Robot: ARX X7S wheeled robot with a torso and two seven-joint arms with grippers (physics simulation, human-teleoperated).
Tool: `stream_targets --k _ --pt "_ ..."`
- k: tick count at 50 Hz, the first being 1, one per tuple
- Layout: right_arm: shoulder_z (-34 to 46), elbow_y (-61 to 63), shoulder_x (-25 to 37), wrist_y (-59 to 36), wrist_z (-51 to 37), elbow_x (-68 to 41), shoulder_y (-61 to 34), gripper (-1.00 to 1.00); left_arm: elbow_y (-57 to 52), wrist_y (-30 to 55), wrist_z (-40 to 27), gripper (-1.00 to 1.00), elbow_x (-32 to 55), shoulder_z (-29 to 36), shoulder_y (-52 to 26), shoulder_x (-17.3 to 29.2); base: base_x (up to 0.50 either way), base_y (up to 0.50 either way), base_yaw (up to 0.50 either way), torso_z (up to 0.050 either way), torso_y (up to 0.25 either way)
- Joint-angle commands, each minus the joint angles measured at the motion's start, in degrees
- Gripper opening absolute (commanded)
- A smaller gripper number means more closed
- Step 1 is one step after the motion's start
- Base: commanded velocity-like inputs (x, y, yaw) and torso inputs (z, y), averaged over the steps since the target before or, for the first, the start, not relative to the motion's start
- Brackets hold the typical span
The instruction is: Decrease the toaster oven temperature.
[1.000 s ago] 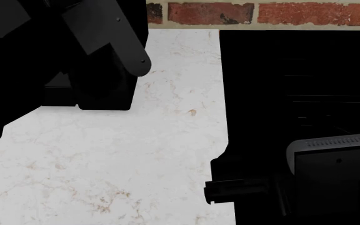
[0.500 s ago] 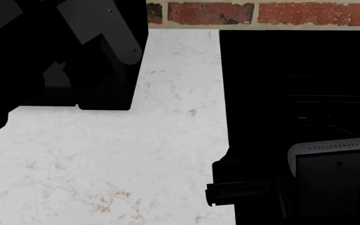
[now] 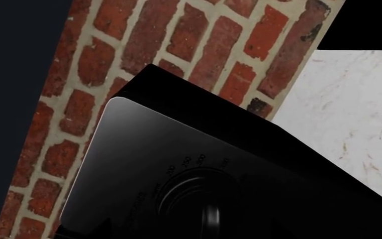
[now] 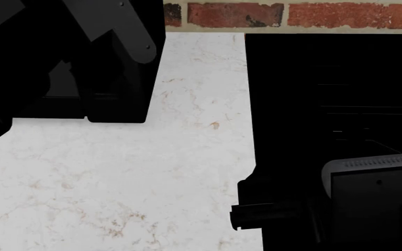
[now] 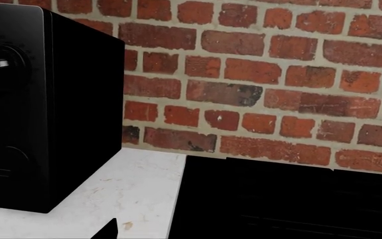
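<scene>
The toaster oven (image 4: 121, 89) is a black box at the back left of the white counter, partly covered by my left arm (image 4: 110, 26). The left wrist view looks closely at its glossy front panel (image 3: 131, 164) and a round black knob (image 3: 204, 209) ringed by small temperature numbers. My left gripper's fingers cannot be made out against the dark panel. The right wrist view shows the oven (image 5: 58, 109) with a knob (image 5: 2, 64). My right gripper (image 4: 246, 215) hangs low over the counter's right side, away from the oven. One fingertip (image 5: 108, 230) shows well off centre.
A large flat black range surface (image 4: 334, 78) fills the right (image 5: 277, 199). A grey-white vented box (image 4: 372, 167) sits on my right arm. A red brick wall (image 4: 292, 14) runs along the back. White marbled counter (image 4: 138, 178) lies in the middle.
My left arm has shifted slightly up and left over the toaster oven, uncovering more counter at the left. The right arm has dropped a little.
</scene>
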State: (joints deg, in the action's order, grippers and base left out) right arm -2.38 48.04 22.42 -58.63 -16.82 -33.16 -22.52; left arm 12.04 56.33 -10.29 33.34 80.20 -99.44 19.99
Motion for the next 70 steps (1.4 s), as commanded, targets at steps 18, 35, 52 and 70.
stream_targets --k 18,35,52,70 --pt "-1.05 -0.4 -0.45 1.35 1.06 0.65 1.24 1.0 0.43 -0.46 2.23 1.0 -2.22 0.81 1.41 -2.21 0.0 0.0 0.0 0.0 0.0" --pt "-0.31 -1.56 -0.3 2.49 1.1 0.8 1.36 1.0 2.51 -0.94 2.68 1.0 -2.75 1.29 1.85 -2.55 0.0 0.0 0.0 0.0 0.0" --pt "-0.78 -2.05 -0.04 3.24 1.0 0.39 2.01 1.0 4.42 1.47 -0.16 -1.0 -2.27 -1.15 1.59 -3.65 0.0 0.0 0.0 0.0 0.0" --pt "-0.9 -1.55 0.22 2.76 0.26 -0.33 2.0 1.0 10.83 3.23 -6.41 -1.0 3.65 -13.74 4.24 -5.07 0.02 0.0 -0.01 0.0 0.0"
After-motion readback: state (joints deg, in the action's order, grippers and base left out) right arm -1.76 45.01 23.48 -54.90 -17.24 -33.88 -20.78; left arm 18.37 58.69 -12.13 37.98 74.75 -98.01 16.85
